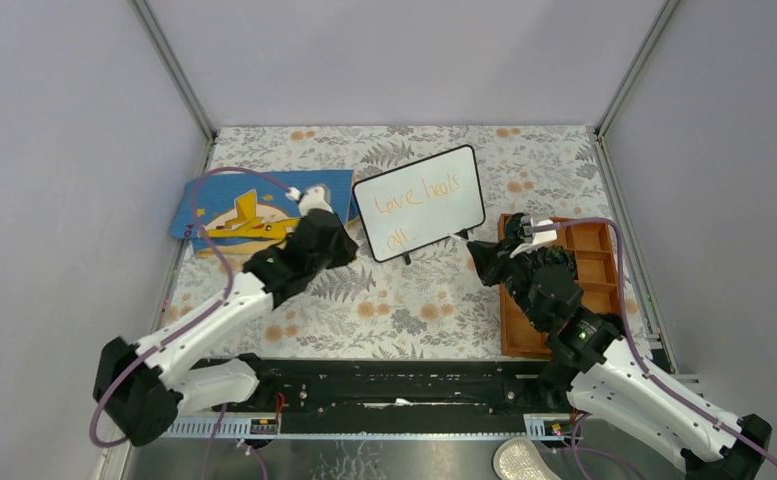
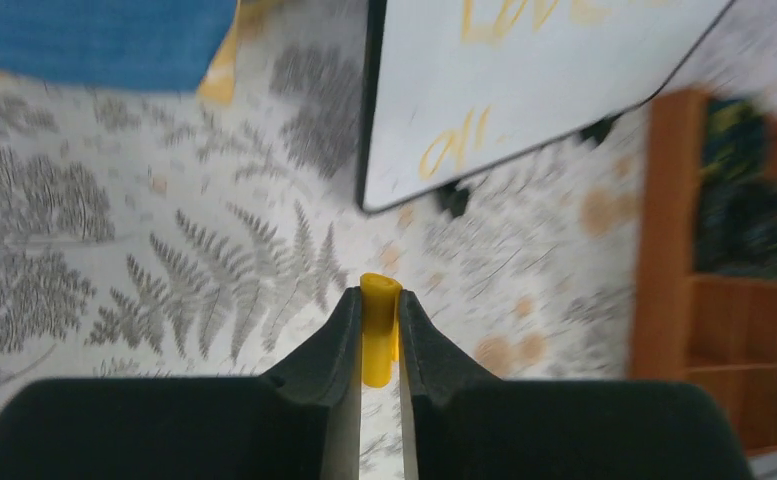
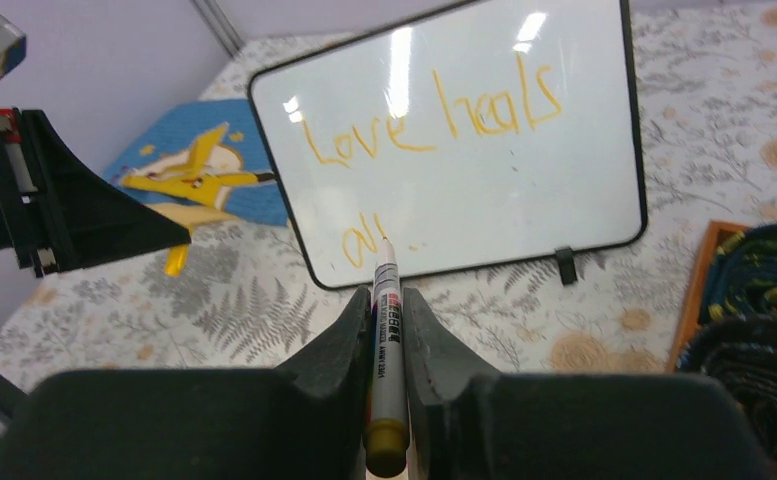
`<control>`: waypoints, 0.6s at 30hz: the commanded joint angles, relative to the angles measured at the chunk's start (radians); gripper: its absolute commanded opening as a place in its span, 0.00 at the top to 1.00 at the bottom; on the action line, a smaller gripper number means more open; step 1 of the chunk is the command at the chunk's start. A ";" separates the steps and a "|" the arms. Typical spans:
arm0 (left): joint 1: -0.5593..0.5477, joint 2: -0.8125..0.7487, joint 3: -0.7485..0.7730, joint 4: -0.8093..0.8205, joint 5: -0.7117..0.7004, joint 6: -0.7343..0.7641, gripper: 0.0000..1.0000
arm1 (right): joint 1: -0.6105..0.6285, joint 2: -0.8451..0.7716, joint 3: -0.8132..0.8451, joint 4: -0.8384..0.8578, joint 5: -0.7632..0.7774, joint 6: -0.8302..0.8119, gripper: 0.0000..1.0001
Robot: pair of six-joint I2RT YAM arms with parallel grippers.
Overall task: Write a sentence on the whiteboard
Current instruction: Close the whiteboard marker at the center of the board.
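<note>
The whiteboard (image 1: 434, 225) stands tilted on small black feet at the table's middle. On it the sentence (image 1: 419, 198) runs in thin orange letters, "Love heals" over "all" (image 3: 364, 243). My right gripper (image 3: 388, 300) is shut on a white marker (image 3: 388, 340), whose tip points at the board's lower edge just right of "all". Whether the tip touches the board cannot be told. That gripper (image 1: 479, 250) hangs off the board's lower right corner. My left gripper (image 2: 380, 300) is shut on a yellow marker cap (image 2: 379, 330) and sits left of the board (image 2: 524, 80), over the tablecloth.
A blue mat with a yellow plane (image 1: 254, 205) lies left of the board, partly under my left arm. A wooden compartment tray (image 1: 589, 255) holding dark rolled cloth (image 3: 754, 290) stands at the right. Grey walls close in three sides.
</note>
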 commanded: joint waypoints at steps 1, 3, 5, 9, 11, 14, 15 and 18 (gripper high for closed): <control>0.083 -0.129 0.055 0.139 0.082 0.003 1.00 | -0.003 0.044 0.066 0.241 -0.058 -0.026 1.00; 0.116 -0.168 0.067 0.190 0.127 -0.009 1.00 | 0.009 0.091 0.101 0.308 -0.069 -0.047 1.00; 0.150 -0.200 0.073 0.248 0.172 -0.035 1.00 | 0.052 0.142 0.145 0.376 -0.043 -0.099 1.00; 0.207 -0.273 0.035 0.405 0.234 -0.135 1.00 | 0.192 0.229 0.211 0.572 0.065 -0.301 1.00; 0.233 -0.307 -0.006 0.518 0.251 -0.216 1.00 | 0.253 0.276 0.220 0.705 0.106 -0.408 1.00; 0.260 -0.334 -0.055 0.683 0.273 -0.320 1.00 | 0.397 0.358 0.231 0.940 0.187 -0.617 1.00; 0.265 -0.334 -0.057 0.720 0.276 -0.342 1.00 | 0.445 0.394 0.236 1.020 0.209 -0.701 1.00; 0.273 -0.324 -0.024 0.757 0.315 -0.369 1.00 | 0.558 0.494 0.264 1.237 0.230 -0.948 1.00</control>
